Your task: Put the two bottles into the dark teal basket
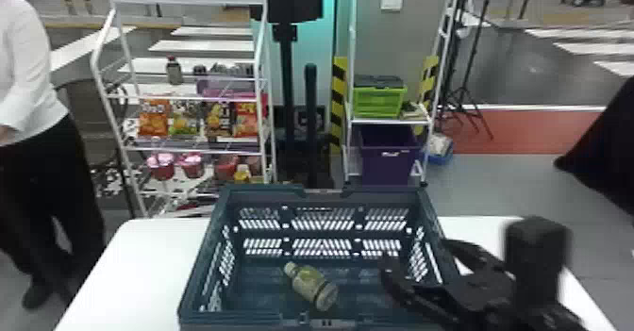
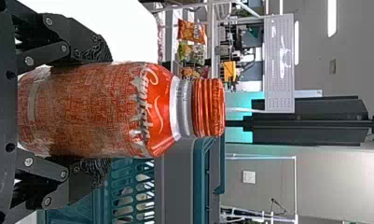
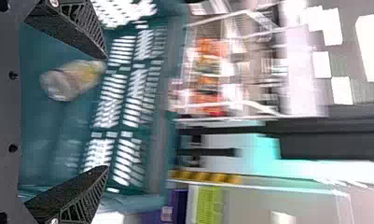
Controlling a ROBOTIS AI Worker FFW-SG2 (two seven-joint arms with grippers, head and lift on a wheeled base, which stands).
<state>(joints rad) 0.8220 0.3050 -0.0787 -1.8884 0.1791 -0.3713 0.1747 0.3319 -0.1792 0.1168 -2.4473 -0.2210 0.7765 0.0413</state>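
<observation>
In the head view my right gripper point(image 1: 417, 264) stands open over the right side of the dark teal basket point(image 1: 325, 323). A yellowish bottle point(image 1: 309, 285) lies on its side on the basket floor, left of that gripper and apart from it. The right wrist view has the same bottle point(image 3: 72, 79) beyond the spread fingers of my right gripper point(image 3: 103, 112). In the left wrist view my left gripper point(image 2: 100, 109) is shut on an orange bottle point(image 2: 91, 109), held upright by its body, with the teal basket point(image 2: 208, 186) beside it.
The basket stands on a white table point(image 1: 141, 259). Behind it are a snack rack point(image 1: 193, 99) and a second rack holding a green crate point(image 1: 377, 101) and a purple bin point(image 1: 389, 155). A person stands at the far left.
</observation>
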